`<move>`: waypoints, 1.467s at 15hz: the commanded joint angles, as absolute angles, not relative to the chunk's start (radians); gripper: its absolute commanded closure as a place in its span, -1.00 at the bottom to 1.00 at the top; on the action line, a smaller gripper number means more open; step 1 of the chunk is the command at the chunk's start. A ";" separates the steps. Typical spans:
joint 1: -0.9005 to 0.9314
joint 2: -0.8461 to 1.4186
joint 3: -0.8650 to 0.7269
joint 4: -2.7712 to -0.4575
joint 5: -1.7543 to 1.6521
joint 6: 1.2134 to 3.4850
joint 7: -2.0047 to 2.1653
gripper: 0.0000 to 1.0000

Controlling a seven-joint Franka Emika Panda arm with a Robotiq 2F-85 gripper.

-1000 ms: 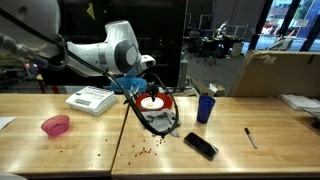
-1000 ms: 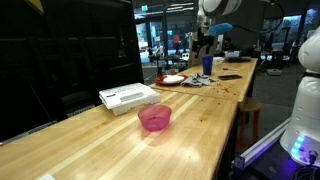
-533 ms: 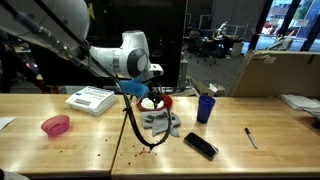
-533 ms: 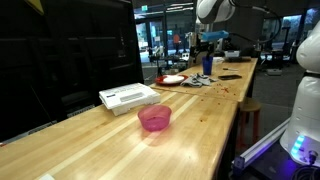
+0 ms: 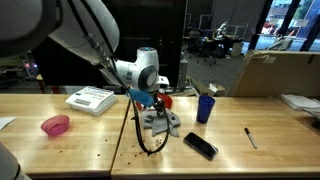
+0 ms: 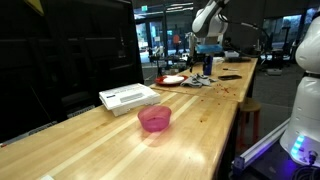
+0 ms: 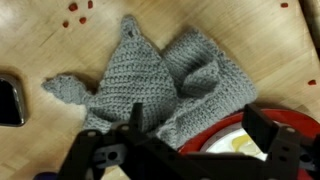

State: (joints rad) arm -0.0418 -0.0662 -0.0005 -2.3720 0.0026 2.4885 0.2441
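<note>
In the wrist view a grey knitted cloth (image 7: 150, 85) lies crumpled on the wooden table, its lower right edge lapping against a red plate (image 7: 222, 128) with a white inside. My gripper (image 7: 200, 135) hangs open above where cloth and plate meet, one dark finger (image 7: 135, 122) over the cloth and the other over the plate. Nothing is between the jaws. In an exterior view the gripper (image 5: 152, 103) hovers just above the cloth (image 5: 162, 123). In an exterior view the arm (image 6: 206, 20) stands at the table's far end over the plate (image 6: 172, 79).
A black phone (image 5: 200, 146) lies next to the cloth, a blue cup (image 5: 205, 108) stands behind it, and a pen (image 5: 250, 137) lies further along. A pink bowl (image 5: 56, 125) and a white box (image 5: 92, 99) sit toward the other end. Red crumbs (image 5: 145, 148) dot the table; a black cable (image 5: 135, 130) hangs from the arm.
The arm has come down over the cloth and plate. The jaws stayed open, and nothing on the table has moved.
</note>
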 commanded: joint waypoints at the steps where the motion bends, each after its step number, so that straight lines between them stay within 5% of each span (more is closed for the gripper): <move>1: -0.037 -0.056 -0.007 -2.364 0.003 2.488 0.243 -1.00; 22: -0.040 0.050 -0.025 -2.333 -0.229 2.624 0.348 -1.00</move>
State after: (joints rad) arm -0.0409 0.0174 -0.0095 -2.3441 -0.2136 2.5935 0.3458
